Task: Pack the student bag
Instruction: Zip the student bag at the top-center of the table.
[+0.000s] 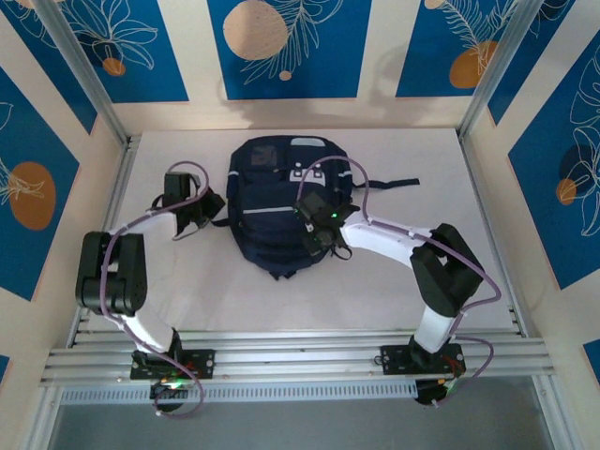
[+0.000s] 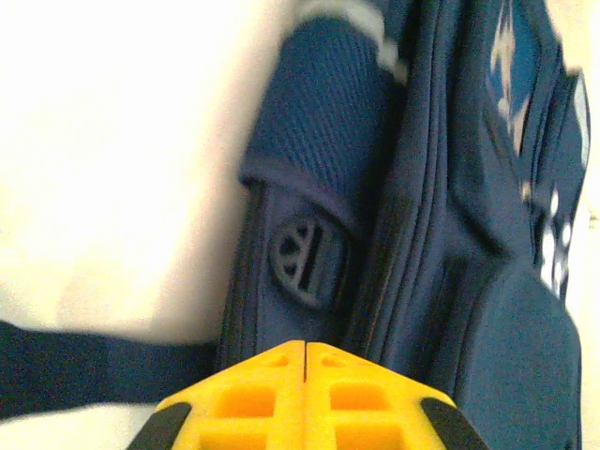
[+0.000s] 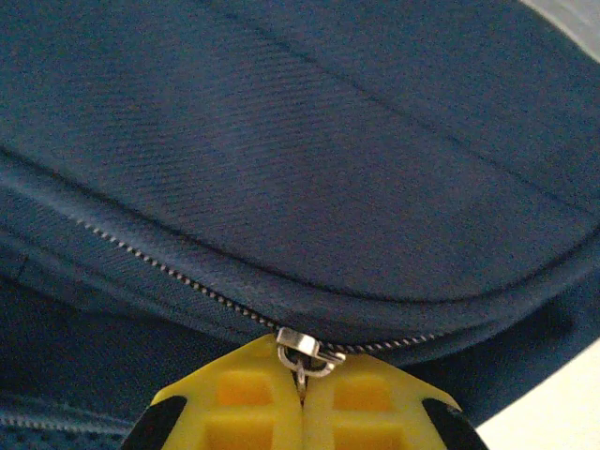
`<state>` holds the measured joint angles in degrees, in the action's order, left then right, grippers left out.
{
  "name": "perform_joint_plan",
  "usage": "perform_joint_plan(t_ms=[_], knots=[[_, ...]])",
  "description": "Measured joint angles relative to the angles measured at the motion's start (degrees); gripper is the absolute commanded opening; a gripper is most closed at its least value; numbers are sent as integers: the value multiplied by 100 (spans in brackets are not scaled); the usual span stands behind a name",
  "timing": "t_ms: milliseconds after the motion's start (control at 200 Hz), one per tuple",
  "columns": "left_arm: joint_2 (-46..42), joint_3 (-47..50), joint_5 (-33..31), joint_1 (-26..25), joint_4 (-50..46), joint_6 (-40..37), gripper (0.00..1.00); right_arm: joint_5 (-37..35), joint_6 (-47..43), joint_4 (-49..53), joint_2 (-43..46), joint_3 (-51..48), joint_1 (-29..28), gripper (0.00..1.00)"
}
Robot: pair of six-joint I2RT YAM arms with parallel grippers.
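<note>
1. Right wrist view: the right gripper (image 3: 302, 380) is pinched on the metal zipper pull (image 3: 306, 353) of the student bag (image 3: 309, 169); from above, the wrist covers that grip.
2. Left wrist view: the left gripper (image 2: 305, 361) has its fingers pressed together on nothing, just beside the bag's side pocket (image 2: 319, 112).
3. Both arms bend inward toward the bag, which lies flat mid-table.
4. White table (image 1: 187, 291); blue-and-cream floral wall panels (image 1: 286, 47).

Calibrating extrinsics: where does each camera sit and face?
Top external: above and behind the arm bases, looking down at table, student bag; both arms, left claw, right claw show.
Left wrist: on the left arm, facing the bag's side; left claw shut at bottom edge.
Right wrist: on the right arm, close on the bag's zipper; right claw pinches the zipper pull.
Shared: all see the bag.
</note>
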<state>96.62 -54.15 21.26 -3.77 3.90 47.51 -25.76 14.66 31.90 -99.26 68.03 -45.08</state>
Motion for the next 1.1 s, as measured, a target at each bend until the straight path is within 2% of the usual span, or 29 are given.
perform_joint_plan(t_ms=[120,245,370,490,650,850,915,935,980,1025,1100], knots=[[46,-184,-48,-44,9,52,50,-13,201,319,-278,424,-236,0],[-256,-17,-79,-127,-87,96,58,2,398,433,-695,953,-326,0],[-903,507,-76,-330,-170,299,60,151,535,343,-973,1329,-328,0],[-1198,944,-72,-782,-83,671,62,474,601,103,-1091,1451,-321,0],[-1180,1397,-208,-1342,509,1467,64,914,647,-299,-1088,1327,-282,0],[-662,1320,-566,-1598,1311,2208,64,1029,688,-872,-986,879,-269,0],[-446,1191,-619,-1606,1419,2326,54,944,682,-1012,-981,800,-271,0],[-385,1141,-634,-1609,1429,2315,45,905,680,-1038,-981,789,-273,0],[-223,1051,-651,-1613,1504,2367,18,761,654,-1102,-981,767,-275,0],[-42,1021,-656,-1613,1674,2428,0,612,610,-1121,-981,763,-278,0],[120,1021,-590,-1620,2017,2487,0,330,490,-1104,-984,748,-313,0]])
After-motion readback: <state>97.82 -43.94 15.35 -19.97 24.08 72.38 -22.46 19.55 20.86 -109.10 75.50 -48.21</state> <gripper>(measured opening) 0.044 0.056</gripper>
